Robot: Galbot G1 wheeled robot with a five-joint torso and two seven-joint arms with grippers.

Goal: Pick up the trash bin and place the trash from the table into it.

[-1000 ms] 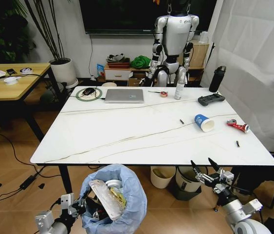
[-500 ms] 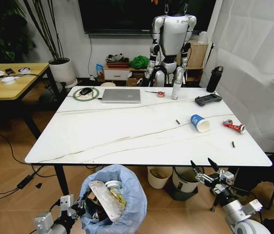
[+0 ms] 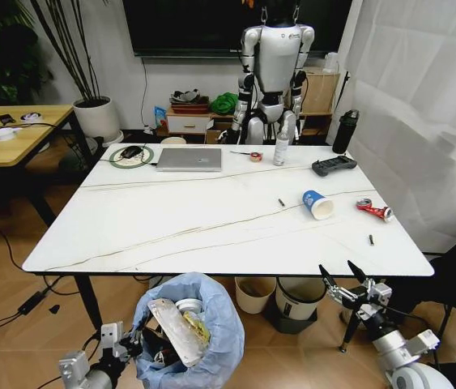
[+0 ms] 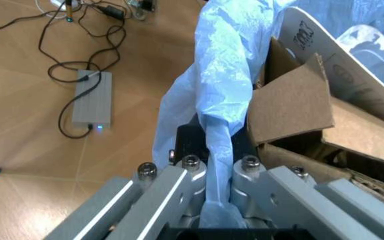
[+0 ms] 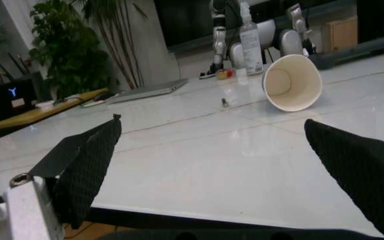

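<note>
Across the head view the table (image 3: 211, 219) is sliding left as the base shifts — left gripper (image 4: 219, 172) pinching the trash bin (image 3: 191, 328) bag at lower centre, right gripper (image 3: 345, 279) spread below the table's edge, short of the blue cup (image 3: 317, 203).

The left claw (image 3: 122, 340) sits low below the bench's near edge, toward its left corner, its fingers (image 4: 178, 182) pinched tight. The right claw (image 3: 343, 279) is raised just under the near edge toward the right corner, fingers (image 5: 85, 160) spread wide.
</note>
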